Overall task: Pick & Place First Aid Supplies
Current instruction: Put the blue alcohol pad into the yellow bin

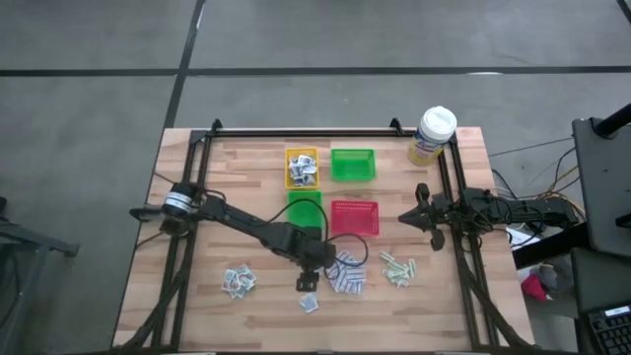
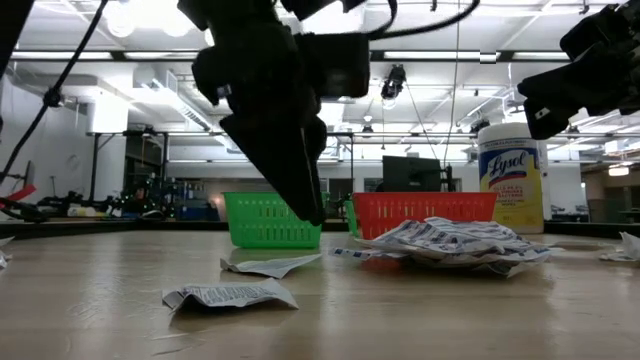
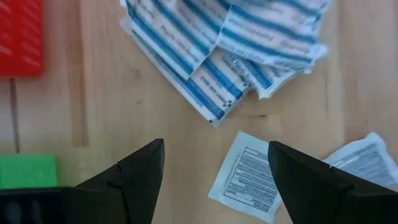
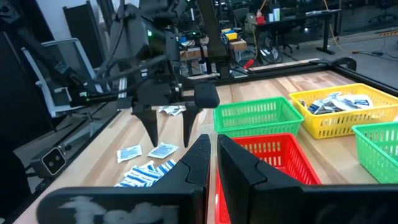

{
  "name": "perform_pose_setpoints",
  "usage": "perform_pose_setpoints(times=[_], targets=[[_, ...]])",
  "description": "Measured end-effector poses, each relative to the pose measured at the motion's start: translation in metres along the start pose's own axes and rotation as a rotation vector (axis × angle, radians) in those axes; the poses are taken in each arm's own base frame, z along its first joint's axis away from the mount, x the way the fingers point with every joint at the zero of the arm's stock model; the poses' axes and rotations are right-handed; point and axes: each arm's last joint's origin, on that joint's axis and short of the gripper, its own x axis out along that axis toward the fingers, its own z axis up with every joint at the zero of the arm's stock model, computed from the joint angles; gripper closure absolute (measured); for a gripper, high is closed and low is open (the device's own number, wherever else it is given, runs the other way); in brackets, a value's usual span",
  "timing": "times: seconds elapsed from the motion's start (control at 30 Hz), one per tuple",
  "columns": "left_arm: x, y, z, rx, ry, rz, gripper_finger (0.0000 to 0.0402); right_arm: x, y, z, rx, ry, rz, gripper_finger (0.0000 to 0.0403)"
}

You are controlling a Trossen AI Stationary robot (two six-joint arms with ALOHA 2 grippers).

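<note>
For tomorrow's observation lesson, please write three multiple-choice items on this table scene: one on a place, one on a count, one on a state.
1. Where does the yellow canister stand?
A. at the table's far right corner
B. inside the red tray
C. among the near-left packets

2. How many small plastic trays are on the table?
A. two
B. four
C. six

3. How do the jaws of the left gripper stand?
A. shut on a packet
B. open and empty
C. shut on a tray's rim

Answers:
1. A, the high view shows it at the far right corner, beyond the green tray.
2. B, one yellow tray, two green and one red tray show from above.
3. B, the left wrist view shows the jaws spread over bare wood beside a white sachet, gripping nothing.
</note>
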Motion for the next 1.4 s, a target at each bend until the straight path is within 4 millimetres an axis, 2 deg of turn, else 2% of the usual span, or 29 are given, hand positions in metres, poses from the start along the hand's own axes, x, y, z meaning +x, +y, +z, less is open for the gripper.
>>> perform_pose_setpoints(times=[0.37,0.77,1.4], targets=[[0.022,0.002,-0.008,-0.049,0.078,0.043,0.0122,0.000,0.000,0.000,0.000,0.000,0.000,0.0374],[0.022,0.005,-0.012,-0.056,0.107,0.132,0.0129,0.000,0.000,0.000,0.000,0.000,0.000,0.0374],[0.026,0.005,-0.020,-0.102,0.146,0.082,0.0281,0.000,0.000,0.000,0.000,0.000,0.000,0.0374]])
